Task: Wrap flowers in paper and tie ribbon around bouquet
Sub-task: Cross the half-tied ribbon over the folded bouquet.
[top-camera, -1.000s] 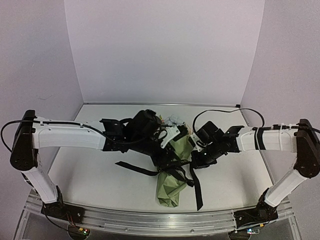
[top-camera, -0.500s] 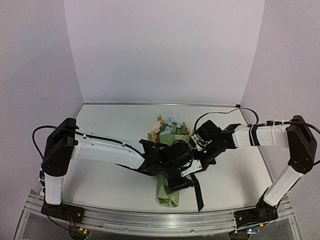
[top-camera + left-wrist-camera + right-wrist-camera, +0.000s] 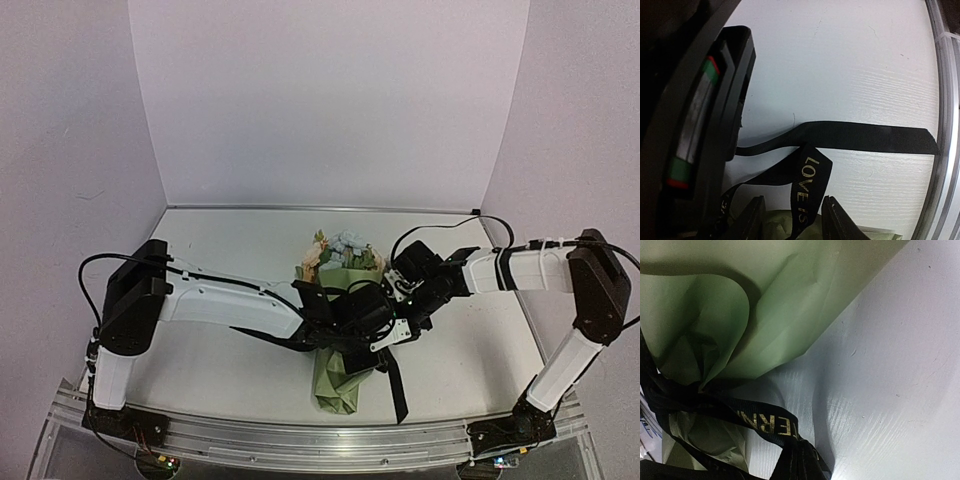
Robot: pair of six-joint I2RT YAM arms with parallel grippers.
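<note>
Ribbon (image 3: pixel 865 137) lettering, wrist views only

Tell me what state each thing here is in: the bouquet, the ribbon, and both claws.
bouquet: lying on the table, flowers at its far end.
paper: rolled into a cone.
ribbon: looped round the cone, one end flat on the table.
left gripper: open, a ribbon loop between its fingers.
right gripper: shut, pinching the ribbon.
</note>
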